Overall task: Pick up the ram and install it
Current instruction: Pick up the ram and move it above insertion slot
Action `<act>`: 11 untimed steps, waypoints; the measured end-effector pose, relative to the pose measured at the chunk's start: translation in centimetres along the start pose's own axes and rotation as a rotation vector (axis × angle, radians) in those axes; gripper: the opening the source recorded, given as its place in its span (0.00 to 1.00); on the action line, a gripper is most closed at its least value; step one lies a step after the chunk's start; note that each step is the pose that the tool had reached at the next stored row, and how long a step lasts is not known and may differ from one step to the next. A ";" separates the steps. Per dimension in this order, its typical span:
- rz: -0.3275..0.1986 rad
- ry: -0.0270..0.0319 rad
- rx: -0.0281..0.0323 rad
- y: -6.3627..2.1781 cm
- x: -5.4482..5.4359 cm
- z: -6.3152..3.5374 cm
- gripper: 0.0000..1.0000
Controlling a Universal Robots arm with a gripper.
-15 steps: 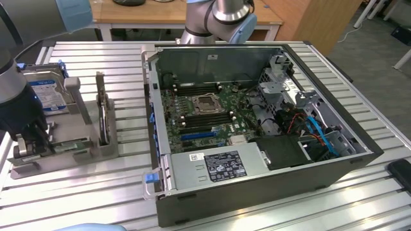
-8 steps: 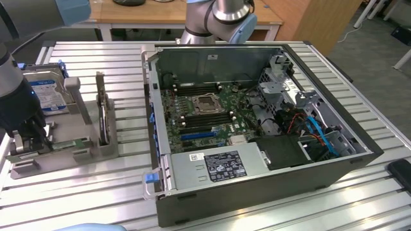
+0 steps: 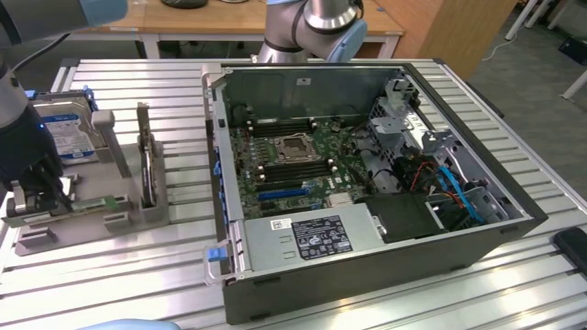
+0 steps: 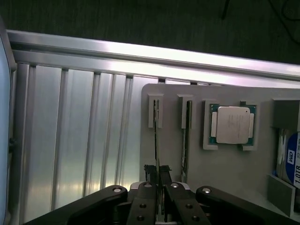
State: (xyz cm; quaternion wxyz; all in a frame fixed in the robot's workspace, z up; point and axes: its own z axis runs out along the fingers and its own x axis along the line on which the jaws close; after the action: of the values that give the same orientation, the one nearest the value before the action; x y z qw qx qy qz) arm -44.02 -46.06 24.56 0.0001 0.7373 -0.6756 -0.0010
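Note:
The ram is a thin green stick seen edge-on, held just above its slot in the grey holder tray. My gripper sits over it, its two black fingers pressed on either side of the stick. In the exterior view the gripper is low over the holder at that view's left, and the green ram pokes out from it toward the holder's post. The stick has lifted out of the slot.
A second thin stick stands in the neighbouring slot. A silver processor chip, a hard drive and an upright dark card share the holder. The open computer case with its motherboard lies toward the exterior view's right.

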 end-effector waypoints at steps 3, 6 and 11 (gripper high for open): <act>0.016 -0.0002 -0.0008 0.00 0.0 -0.39 0.13; 0.031 -0.0002 -0.0014 0.00 0.0 -0.82 0.13; 0.052 -0.0006 -0.0039 0.00 0.0 -1.84 0.13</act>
State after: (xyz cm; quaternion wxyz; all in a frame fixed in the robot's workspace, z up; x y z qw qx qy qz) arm -44.02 -46.07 26.39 0.0013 0.7196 -0.6944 -0.0026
